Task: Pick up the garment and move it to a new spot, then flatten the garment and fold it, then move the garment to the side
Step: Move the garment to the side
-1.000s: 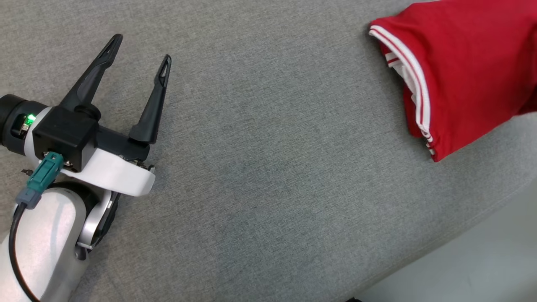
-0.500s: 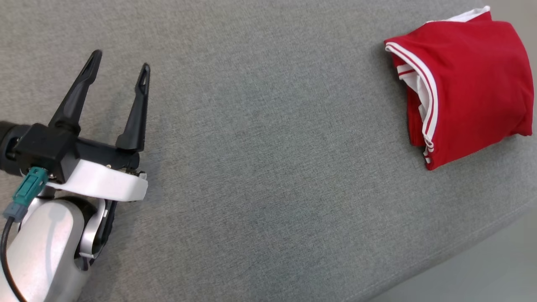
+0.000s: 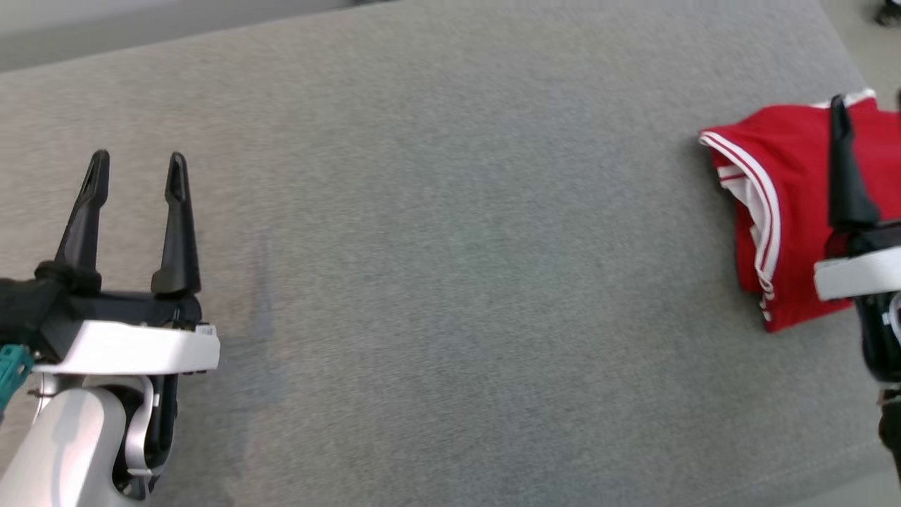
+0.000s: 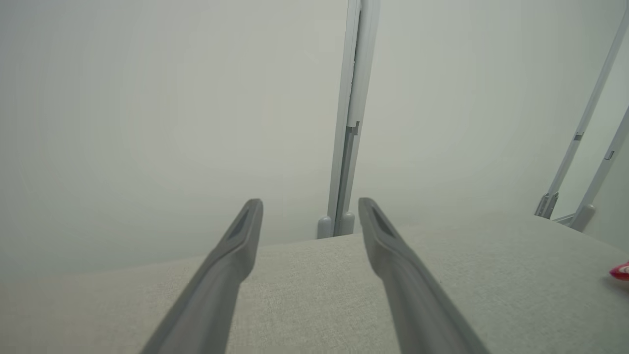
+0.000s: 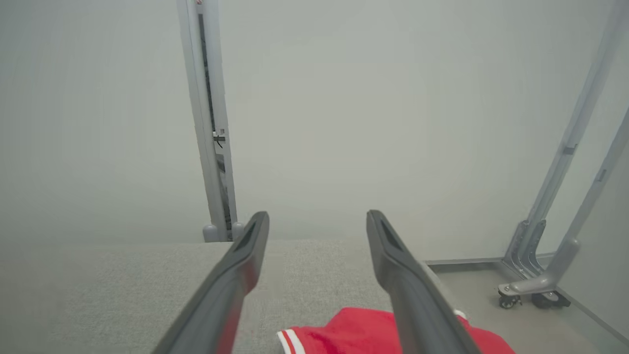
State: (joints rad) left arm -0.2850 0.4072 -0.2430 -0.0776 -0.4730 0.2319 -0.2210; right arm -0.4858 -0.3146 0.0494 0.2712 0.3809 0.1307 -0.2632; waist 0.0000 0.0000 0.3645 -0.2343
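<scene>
The garment is a red shirt with white striped trim. It lies folded in a compact bundle at the right end of the grey cushion. My right gripper hovers over its right half, one dark finger crossing the red cloth. In the right wrist view that gripper is open with nothing between its fingers, and the garment lies below them. My left gripper is open and empty at the far left, well away from the garment. The left wrist view shows its spread fingers and a red sliver of garment at the right edge.
The cushion's right edge drops to a pale floor. Beyond it stand grey metal frame legs on casters. A vertical grey post rises against the white wall behind the cushion's far edge.
The head view has shifted, so the garment sits lower and further right. My right gripper has come into view over the garment. The left gripper's fingers now point straight up the view.
</scene>
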